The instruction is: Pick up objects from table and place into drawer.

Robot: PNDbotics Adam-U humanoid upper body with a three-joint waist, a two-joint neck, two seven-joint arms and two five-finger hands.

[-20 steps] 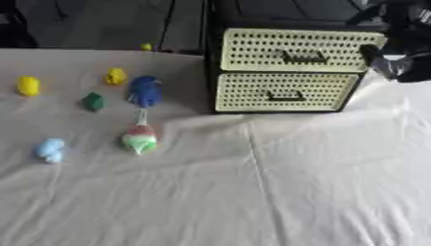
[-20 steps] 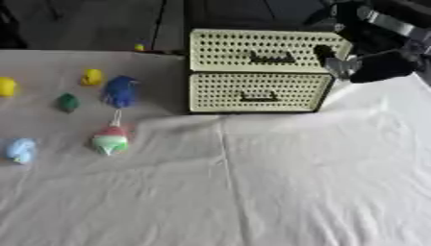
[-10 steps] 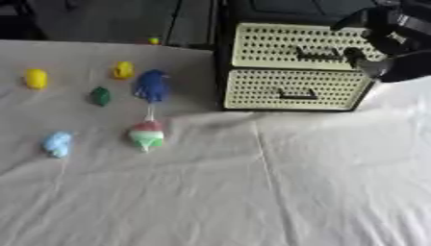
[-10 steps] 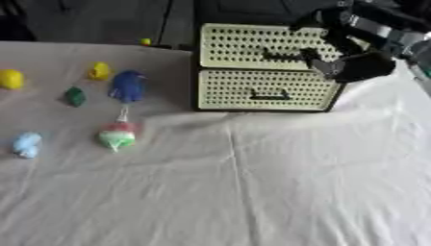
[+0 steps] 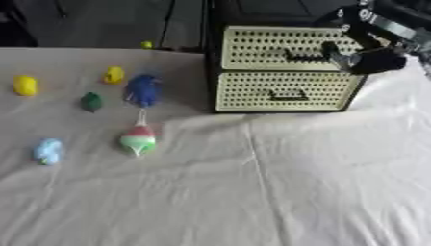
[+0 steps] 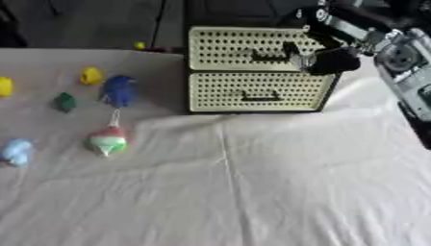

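Right hand at the top drawer front, just right of its handle, finger state unclear, toys far left.

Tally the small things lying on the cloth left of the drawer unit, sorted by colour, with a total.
Yellow: 2, the far-left yellow piece and the second yellow piece
Dark blue: 1, the dark blue toy
Dark green: 1, the dark green piece
Light blue: 1, the light blue piece
Red, white and green: 1, the striped toy
Total: 6
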